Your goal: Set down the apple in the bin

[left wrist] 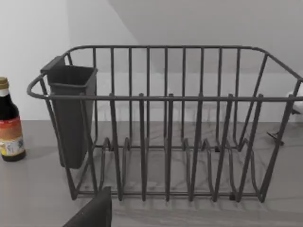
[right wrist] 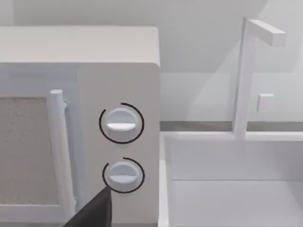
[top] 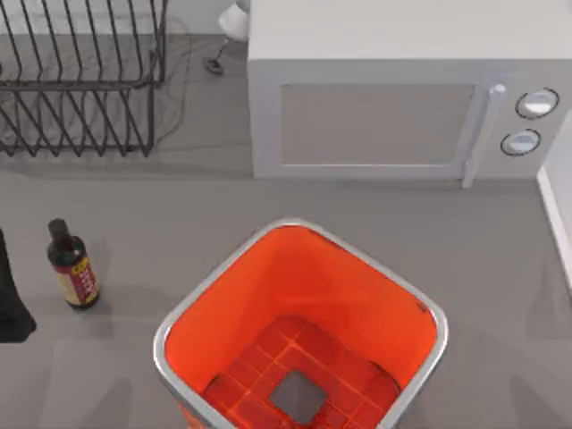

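Note:
The bin (top: 268,286) stands at the front middle of the table, a deep orange-red square tub with a silver-grey rim and a gridded floor, and nothing lies in it. The apple is out of view. A dark part of my left arm (top: 11,308) sits at the table's left edge, left of the bin. A dark piece of my left gripper (left wrist: 92,215) points at the wire rack. A dark piece of my right gripper (right wrist: 92,213) faces the microwave's knobs.
A black wire rack (top: 80,80) (left wrist: 165,132) with a dark cup (left wrist: 71,113) stands at the back left. A dark bottle (top: 71,266) (left wrist: 9,123) stands left of the bin. A white microwave (top: 375,116) (right wrist: 80,132) is behind the bin, and a white basin (right wrist: 232,179) lies to its right.

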You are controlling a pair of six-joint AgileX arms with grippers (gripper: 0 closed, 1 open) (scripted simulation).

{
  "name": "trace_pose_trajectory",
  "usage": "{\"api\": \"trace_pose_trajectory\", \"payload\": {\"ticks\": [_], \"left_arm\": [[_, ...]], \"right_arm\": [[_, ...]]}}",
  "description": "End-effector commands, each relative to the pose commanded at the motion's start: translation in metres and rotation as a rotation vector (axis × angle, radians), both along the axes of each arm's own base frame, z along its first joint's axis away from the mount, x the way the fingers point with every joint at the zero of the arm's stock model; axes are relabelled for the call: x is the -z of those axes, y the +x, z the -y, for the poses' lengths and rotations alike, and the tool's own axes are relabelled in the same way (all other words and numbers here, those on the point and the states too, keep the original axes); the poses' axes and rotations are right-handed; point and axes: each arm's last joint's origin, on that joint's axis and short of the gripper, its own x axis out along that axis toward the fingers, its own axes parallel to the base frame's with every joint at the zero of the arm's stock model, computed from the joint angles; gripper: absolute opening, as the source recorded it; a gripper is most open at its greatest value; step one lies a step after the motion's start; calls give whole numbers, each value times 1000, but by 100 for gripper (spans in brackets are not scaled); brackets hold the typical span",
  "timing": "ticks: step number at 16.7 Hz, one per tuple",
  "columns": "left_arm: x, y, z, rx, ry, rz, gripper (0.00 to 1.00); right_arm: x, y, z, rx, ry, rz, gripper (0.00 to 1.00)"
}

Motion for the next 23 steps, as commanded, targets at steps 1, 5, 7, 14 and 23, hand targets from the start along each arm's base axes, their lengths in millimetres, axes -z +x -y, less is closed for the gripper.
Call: {"api": "trace_pose_trajectory", "payload": {"ticks": [1,5,7,14,23], "left_arm": [[0,0,0,0,0,0,100],[-10,1,-1,-9,3,-49,100],[-26,3,-3,-19,8,-115,100],[-107,70,-20,-61,16,-540,100],[-53,230,-80,-77,-73,-1299,100]], "right_arm": [[0,0,0,0,0,0,100],[0,0,0,0,0,0,100],[0,0,0,0,0,0,100],[0,0,0,0,0,0,100],[0,0,0,0,0,0,100]]}}
